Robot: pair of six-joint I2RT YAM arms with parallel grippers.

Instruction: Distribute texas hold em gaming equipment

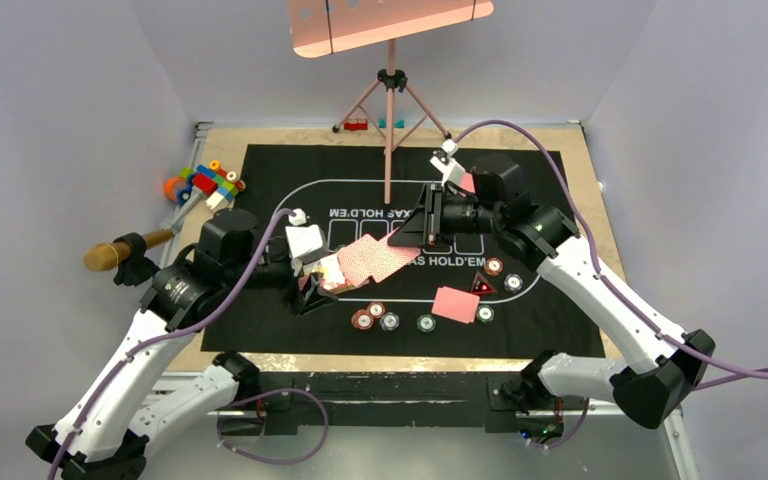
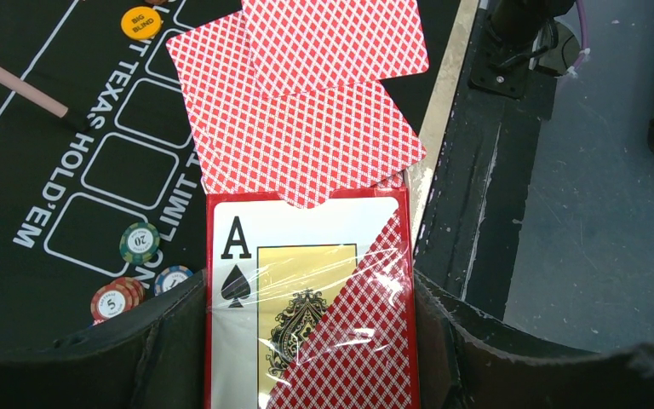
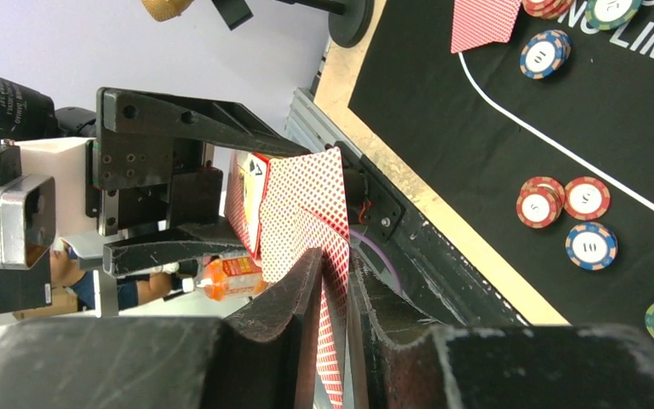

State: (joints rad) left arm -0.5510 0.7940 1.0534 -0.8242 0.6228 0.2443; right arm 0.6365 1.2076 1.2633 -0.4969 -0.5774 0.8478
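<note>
Above the black mat (image 1: pixel 280 170), left pincer (image 2: pixel 309 294) clamps the deck box (image 2: pixel 247 247); red-backed cards (image 2: pixel 306 111) fan out its end. Right pincer (image 3: pixel 334 266) is closed on their edge. Should draw straight out, taking one card, box steady, clear of chips (image 1: pixel 362 320).

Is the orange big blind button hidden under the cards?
No, the orange button lies uncovered on the black mat, beside the cards.

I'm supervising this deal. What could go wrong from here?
Several fanned cards overlap inside the right hand, so a pull may drag out more than one. The cards stick loosely out of the card box held by the left hand; one could slip and drop onto the chips.
</note>
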